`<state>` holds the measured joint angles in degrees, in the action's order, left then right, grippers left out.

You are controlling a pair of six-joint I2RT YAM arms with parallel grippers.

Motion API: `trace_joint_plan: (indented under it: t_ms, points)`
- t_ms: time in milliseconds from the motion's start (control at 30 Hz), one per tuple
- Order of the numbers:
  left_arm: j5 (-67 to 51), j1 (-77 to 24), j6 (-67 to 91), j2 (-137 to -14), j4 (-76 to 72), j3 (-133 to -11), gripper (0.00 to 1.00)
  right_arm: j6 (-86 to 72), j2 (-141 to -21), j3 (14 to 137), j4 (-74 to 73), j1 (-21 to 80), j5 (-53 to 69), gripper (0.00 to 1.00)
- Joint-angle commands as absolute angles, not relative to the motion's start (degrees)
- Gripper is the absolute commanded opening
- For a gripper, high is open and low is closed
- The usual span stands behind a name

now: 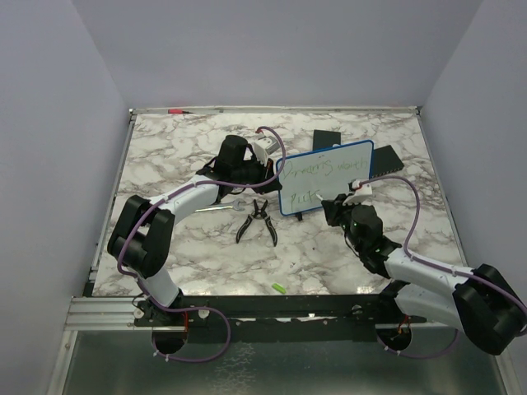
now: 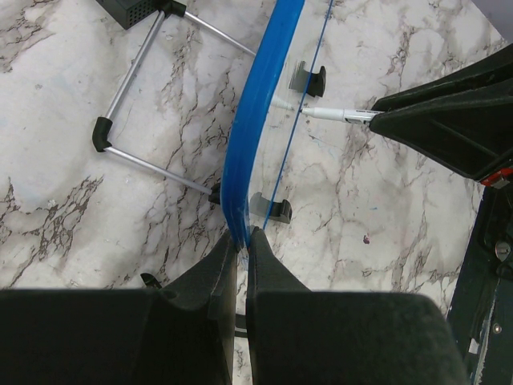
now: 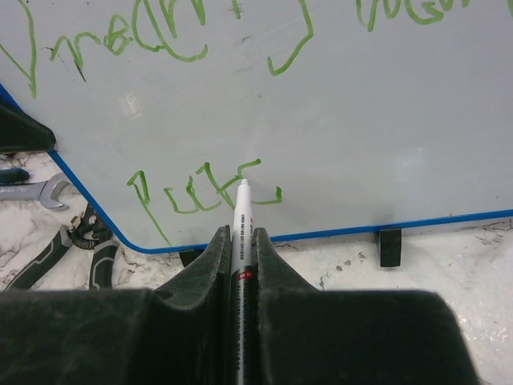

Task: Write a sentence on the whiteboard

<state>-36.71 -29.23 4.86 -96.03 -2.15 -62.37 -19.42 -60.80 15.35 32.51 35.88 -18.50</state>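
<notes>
while the whiteboard (image 1: 325, 175) stands tilted upright on the marble desk (image 1: 198, 255), right of the middle, the left hand (image 2: 242, 241) is closed on its blue frame, pinching the left edge between both fingers. seen from the left wrist, the frame runs edge-on away from the fingers, with small black feet (image 2: 279, 210) on the writing side and a wire stand (image 2: 136, 104) propping the back. the right hand (image 3: 240, 239) is closed on a white marker (image 3: 242, 204). its barrel lies in the slot between the fingers, and its tip meets the board's face low down, near the bottom frame. the sentence (image 3: 200, 191) is in thin green strokes: an upper line of slanted words across the board, and a short lower line that ends right at the marker tip. i cannot read the words for sure. just left of the board, a pair of pliers (image 1: 257, 220) with black handles lies on the desk, with a wrench (image 1: 218, 207) beside it. behind the board sit two flat black pads (image 1: 327, 138). a small green object (image 1: 279, 287) lies near the front edge of the desk, well apart from both hands.
</notes>
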Motion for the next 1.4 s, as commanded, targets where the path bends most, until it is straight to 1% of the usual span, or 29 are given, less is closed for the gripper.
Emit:
trace_joint_plan:
  t_ms: [0,1367]
  points:
    - [-35.05,-29.89,3.25,-97.34,-0.09,-63.12,0.0,-18.73,-61.93,16.88,34.53,35.57,-17.75,0.01]
    - [-35.16,-29.97,3.24,-97.16,-0.11,-63.19,0.0,-22.19,-63.84,16.05,31.86,35.59,-28.12,0.01]
